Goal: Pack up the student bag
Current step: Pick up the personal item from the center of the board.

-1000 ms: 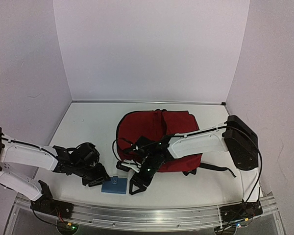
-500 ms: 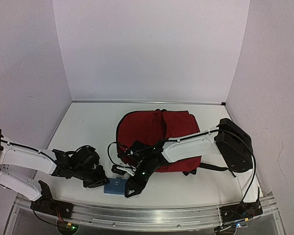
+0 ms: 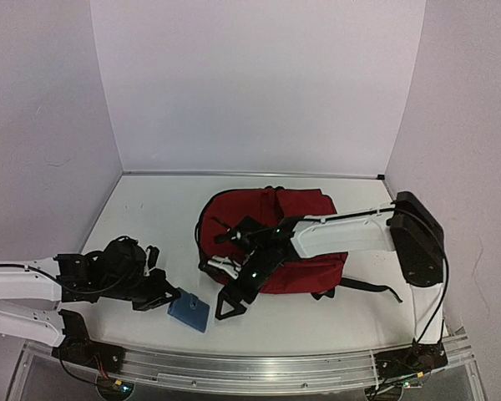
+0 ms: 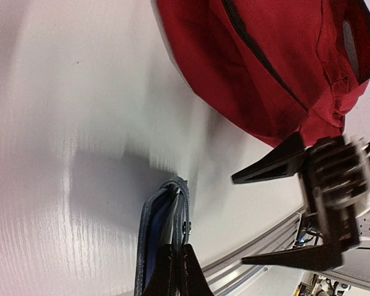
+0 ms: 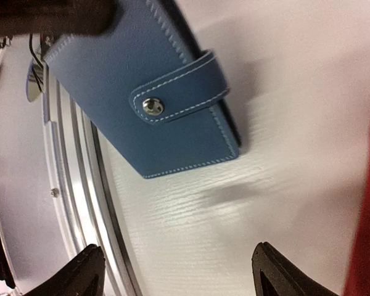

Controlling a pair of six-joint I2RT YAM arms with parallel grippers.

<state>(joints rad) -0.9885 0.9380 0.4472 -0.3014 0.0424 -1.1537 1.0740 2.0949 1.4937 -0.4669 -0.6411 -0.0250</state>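
Down at the near edge runs the metal rail (image 3: 259, 368), and just past it the left claw (image 3: 167, 298) reaches in low from the left. Its fingers are pinched tight on a blue wallet (image 3: 189, 312), gripping it by one edge. The wallet hangs tilted, its far corner dipping toward the white table (image 3: 150, 217). A shadow lies under it, but I cannot tell whether that corner touches. From the right wrist camera the wallet (image 5: 148, 92) shows its flat face, with white stitching and a strap fastened by a metal snap (image 5: 150, 106).

Just beside the wallet, to its right, sits the right claw (image 3: 222, 288). Its jaws are spread wide and it has hold of nothing. The two black fingertips (image 5: 80, 274) frame bare table, with the wallet lying beyond them. The left wrist camera catches the same claw (image 4: 268, 213) gaping between the wallet and the bag.

Behind the right claw lies the bag (image 3: 301, 221), dark red and slumped flat on the table right of centre. The right arm stretches across its near side. A black strap trails off its right edge, and the black zipper line (image 4: 259, 58) runs across the fabric. The bag is apart from the wallet. Farther back the table ends at the pale wall (image 3: 250, 83).
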